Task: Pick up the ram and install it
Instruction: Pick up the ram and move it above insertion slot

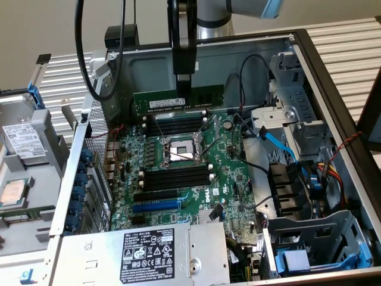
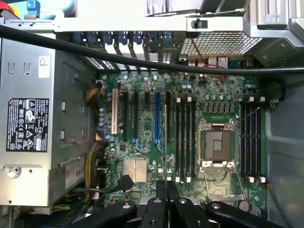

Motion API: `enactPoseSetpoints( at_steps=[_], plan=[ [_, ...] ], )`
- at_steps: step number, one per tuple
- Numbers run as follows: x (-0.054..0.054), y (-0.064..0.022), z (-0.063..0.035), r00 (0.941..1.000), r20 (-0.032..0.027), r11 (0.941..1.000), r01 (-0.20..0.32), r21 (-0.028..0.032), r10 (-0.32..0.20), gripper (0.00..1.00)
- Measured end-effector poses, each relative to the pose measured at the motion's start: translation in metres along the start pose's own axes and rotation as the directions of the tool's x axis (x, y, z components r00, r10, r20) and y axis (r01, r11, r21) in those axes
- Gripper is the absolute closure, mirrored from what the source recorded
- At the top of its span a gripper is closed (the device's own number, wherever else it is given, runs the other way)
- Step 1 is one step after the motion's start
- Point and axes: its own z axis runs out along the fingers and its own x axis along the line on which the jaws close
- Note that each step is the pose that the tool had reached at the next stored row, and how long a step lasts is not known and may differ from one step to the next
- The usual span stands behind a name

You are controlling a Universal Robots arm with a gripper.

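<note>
Above the upper bank of memory slots (image 1: 175, 126), the ram (image 1: 205, 95) hangs level in the exterior view. Its long edge runs across the case (image 1: 333, 89) and its gold contact edge faces down toward the motherboard (image 1: 232, 173).

- Position of ram vs fingers: the fingers (image 1: 183, 80) come straight down onto the top edge of the stick, at about its middle. Green board sticks out on both sides of them, with the white label on the exterior view's left portion.
- Grip: the gripper (image 1: 183, 89) is nearly fully closed, its jaws pinched on the thin faces of the ram and holding nothing else.
- Height: the lower edge of the ram looks clear of the slots. I cannot tell from this angle whether it is lined up with a particular slot.
- Wrist view: the gripper (image 2: 161, 184) shows its two fingertips almost together over the board. The CPU socket (image 2: 217, 145) lies between the two slot banks.
- Lower bank of slots (image 1: 175, 177) sits on the near side of the socket in the exterior view.
</note>
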Motion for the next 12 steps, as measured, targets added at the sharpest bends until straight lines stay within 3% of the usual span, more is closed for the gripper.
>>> enactPoseSetpoints(
  at_steps=[12],
  plan=[
    [-0.034, 0.0017, 0.0081, 0.9998, 0.0222, 1.0, 0.001, 0.0092, -0.001, 0.88]
  ],
)
